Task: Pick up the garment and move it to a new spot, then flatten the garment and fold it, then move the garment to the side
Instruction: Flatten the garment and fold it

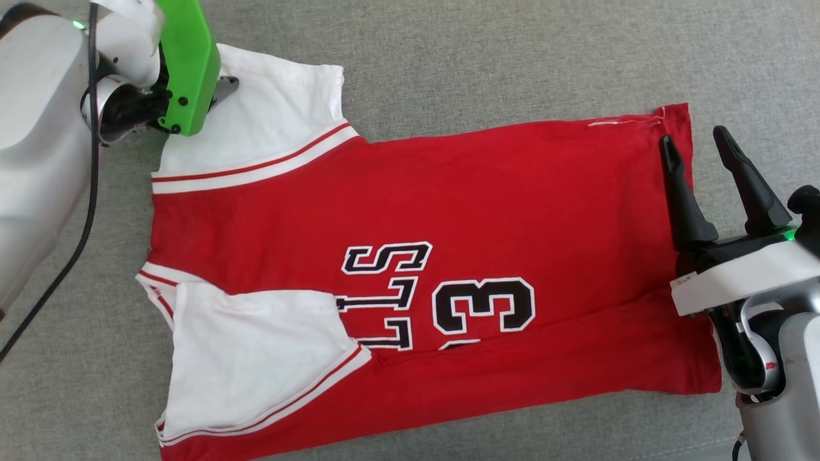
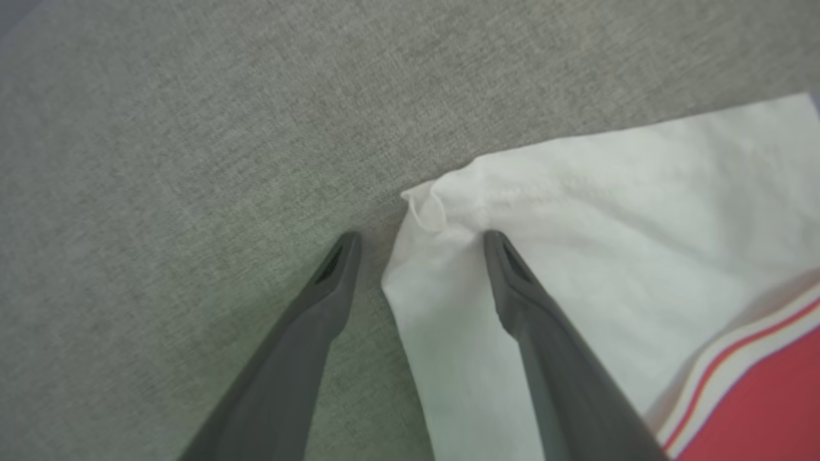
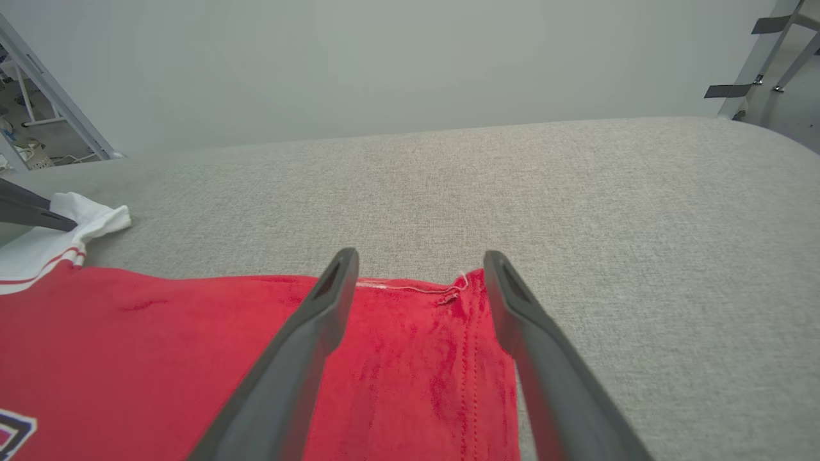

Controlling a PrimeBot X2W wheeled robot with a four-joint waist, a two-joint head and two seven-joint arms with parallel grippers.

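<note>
A: What could be spoiled from here?

B: The garment point(image 1: 448, 211) is laid sideways on the grey woven surface point(image 1: 512, 51). The left gripper point(image 2: 416, 240) is spread open astride the curled corner of the far sleeve point(image 2: 576, 211), and the right gripper point(image 3: 419, 256) is open over the hem corner. Nothing is gripped by either. Were only one layer pinched, the fold could be skewed, or the cloth dragged into creases.

A: And the room?

B: A pale wall point(image 3: 384, 64) is seen beyond the surface, with metal legs point(image 3: 769, 29) at one side.
</note>
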